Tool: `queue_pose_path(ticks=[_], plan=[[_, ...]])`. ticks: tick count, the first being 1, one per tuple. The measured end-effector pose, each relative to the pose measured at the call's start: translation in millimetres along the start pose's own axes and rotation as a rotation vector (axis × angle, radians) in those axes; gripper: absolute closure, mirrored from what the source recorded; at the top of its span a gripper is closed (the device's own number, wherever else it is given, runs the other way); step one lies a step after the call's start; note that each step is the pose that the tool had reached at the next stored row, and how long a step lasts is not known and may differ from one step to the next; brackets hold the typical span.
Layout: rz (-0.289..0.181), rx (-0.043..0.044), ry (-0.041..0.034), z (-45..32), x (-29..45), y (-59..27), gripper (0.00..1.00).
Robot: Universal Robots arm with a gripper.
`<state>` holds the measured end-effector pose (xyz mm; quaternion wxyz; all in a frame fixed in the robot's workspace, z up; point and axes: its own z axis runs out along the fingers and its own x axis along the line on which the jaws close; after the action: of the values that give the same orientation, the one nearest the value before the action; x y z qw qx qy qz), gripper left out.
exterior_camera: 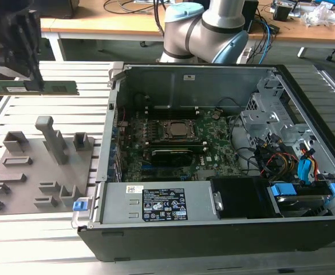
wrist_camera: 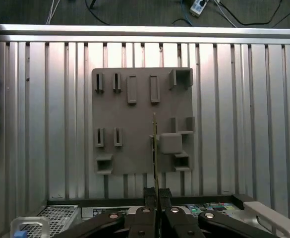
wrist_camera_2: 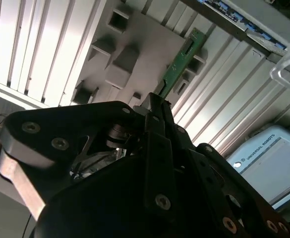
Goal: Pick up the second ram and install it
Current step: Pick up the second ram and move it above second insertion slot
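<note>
At the exterior view's left we see the gripper (exterior_camera: pixel 34 85) clenched on the ram stick (exterior_camera: pixel 55 87). It holds the stick level in the air, touching nothing else, above the far left corner of the slatted table (exterior_camera: pixel 18 240). Below it, by the table's left edge, lies a grey holder plate (exterior_camera: pixel 18 172) with upright blocks and slots.

In the first wrist view the ram stick (wrist_camera: pixel 155 144) shows edge-on as a thin line pinched between the two fingers (wrist_camera: pixel 149 196), hanging over the holder plate (wrist_camera: pixel 135 119). In the second wrist view the green ram stick (wrist_camera_2: pixel 182 62) juts out from the fingertips toward the plate (wrist_camera_2: pixel 135 44).

Further right, an open computer case (exterior_camera: pixel 213 235) covers the middle of the table. Inside lies the green motherboard (exterior_camera: pixel 213 143) with its processor socket (exterior_camera: pixel 176 130). The arm (exterior_camera: pixel 207 28) rises behind the case's far wall. Blue-tabbed drive bays (exterior_camera: pixel 304 172) sit at the case's right end.
</note>
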<state>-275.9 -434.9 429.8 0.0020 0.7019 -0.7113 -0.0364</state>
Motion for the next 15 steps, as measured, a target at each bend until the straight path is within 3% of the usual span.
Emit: queue_pose_path(ticks=[3, 9, 11, 13, 15], plan=[[0.000, -0.0020, -0.0001, -1.1, -0.4, -21.1, 0.87], [0.000, -0.0035, 0.0000, -2.4, -0.7, -44.9, 0.87], [0.000, -0.0045, 0.0002, -3.2, -1.0, -58.7, 0.87], [0.000, -0.0047, 0.0000, -3.5, -1.1, -64.2, 0.87], [0.000, -0.0056, 0.0000, -4.2, -1.5, -78.3, 0.87]])
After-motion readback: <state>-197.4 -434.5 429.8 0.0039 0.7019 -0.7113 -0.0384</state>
